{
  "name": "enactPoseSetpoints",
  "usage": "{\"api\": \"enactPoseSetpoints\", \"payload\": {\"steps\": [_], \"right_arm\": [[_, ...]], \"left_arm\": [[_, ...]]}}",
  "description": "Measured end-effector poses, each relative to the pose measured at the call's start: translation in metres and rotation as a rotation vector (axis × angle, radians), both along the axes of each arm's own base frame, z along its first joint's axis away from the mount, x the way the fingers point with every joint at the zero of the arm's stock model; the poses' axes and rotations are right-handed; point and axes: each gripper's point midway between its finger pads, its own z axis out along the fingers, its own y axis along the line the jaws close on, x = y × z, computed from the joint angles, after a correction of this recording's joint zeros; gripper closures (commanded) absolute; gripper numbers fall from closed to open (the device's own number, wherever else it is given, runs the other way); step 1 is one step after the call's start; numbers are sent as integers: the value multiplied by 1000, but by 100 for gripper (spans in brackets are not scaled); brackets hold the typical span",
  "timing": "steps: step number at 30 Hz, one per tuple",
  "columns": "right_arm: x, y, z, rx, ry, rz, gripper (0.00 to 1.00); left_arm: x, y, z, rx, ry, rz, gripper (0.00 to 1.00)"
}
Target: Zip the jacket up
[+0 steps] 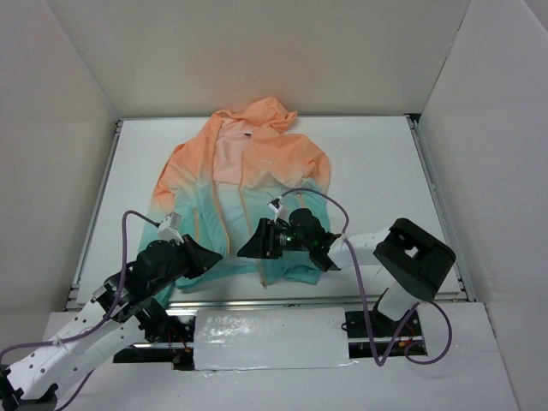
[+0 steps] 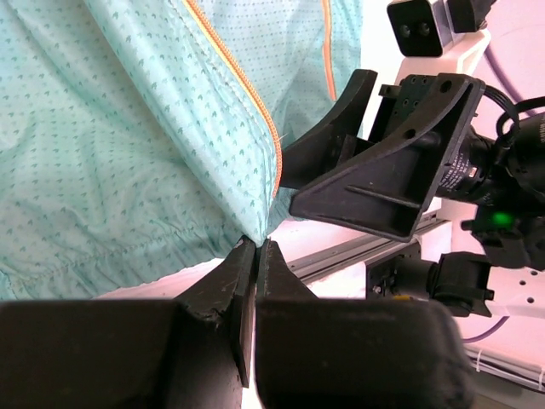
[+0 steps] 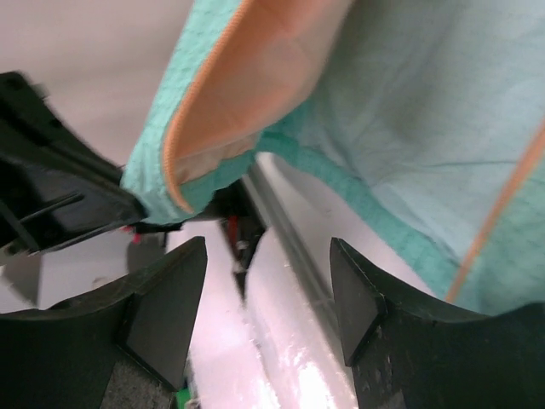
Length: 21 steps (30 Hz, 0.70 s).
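- White table point(image 1: 377, 163), with plain white walls point(image 1: 257, 51) on three sides.
- jacket point(image 1: 244, 184) lies flat mid-table, hood far, teal hem at near edge, front open at hem.
- left pincer point(image 2: 256, 249) clamped on hem corner by orange zipper point(image 2: 247, 94).
- right pincer point(image 3: 268, 256) spread wide, holding nothing, near the other hem corner.

White table point(image 1: 377, 171) w/ plain white walls point(image 1: 257, 51) round it.

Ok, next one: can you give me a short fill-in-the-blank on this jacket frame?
1. The left gripper is ___ on a hem corner of the jacket.
2. The right gripper has its fingers ___.
3. The zipper is ___ in colour.
Missing words: shut; open; orange.
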Motion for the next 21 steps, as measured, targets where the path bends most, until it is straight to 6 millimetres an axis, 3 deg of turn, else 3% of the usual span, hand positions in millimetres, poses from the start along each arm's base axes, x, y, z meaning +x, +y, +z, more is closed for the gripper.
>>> {"api": "enactPoseSetpoints", "payload": {"steps": [8, 21], "right_arm": [[-13, 18, 19, 163, 17, 123, 36], [-10, 32, 49, 252, -22, 184, 47]], "left_arm": [[-2, -1, -1, -10, -4, -11, 100], [-4, -5, -9, -17, 10, -34, 100]]}}
